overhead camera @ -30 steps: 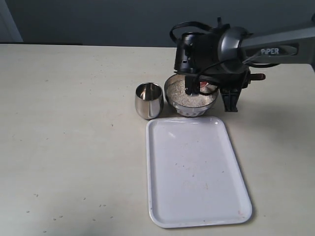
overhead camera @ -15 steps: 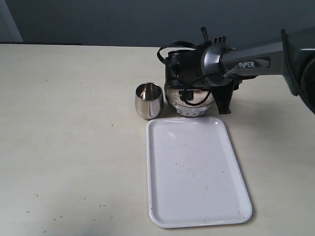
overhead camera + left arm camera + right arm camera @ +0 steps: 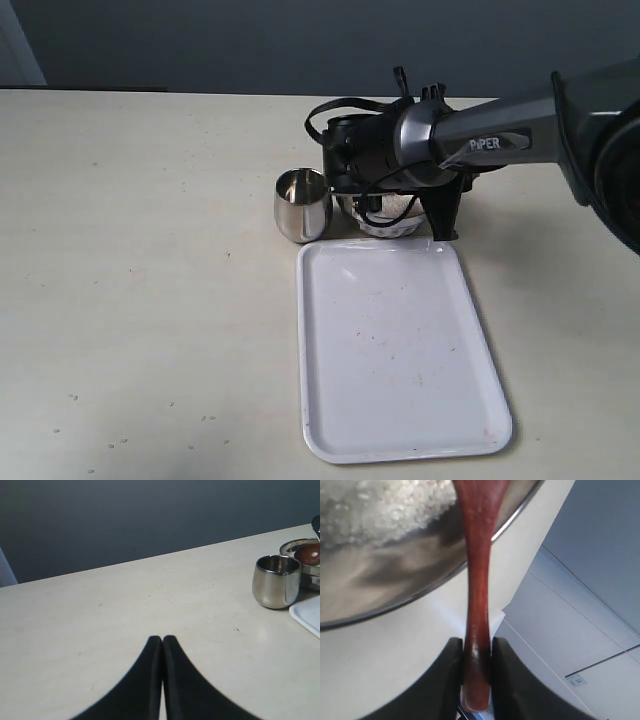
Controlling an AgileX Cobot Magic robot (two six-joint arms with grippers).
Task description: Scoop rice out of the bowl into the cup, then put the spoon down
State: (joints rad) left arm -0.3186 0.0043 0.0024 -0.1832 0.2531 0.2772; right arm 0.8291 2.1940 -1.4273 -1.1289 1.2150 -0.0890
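Spillage is risked in transfer: spoon (image 3: 479,580), pinched by right gripper (image 3: 477,655), is held over rice (image 3: 380,510) in bowl (image 3: 420,597) at upper centre; cup (image 3: 302,203) just left is narrow. Left gripper (image 3: 162,647) is pressed together.

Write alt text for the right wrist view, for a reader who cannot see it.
The right gripper grips the slim handle of a reddish-brown wooden spoon, whose far end reaches over the rim of a shiny steel bowl. White rice is heaped inside the bowl, which stands on a pale table.
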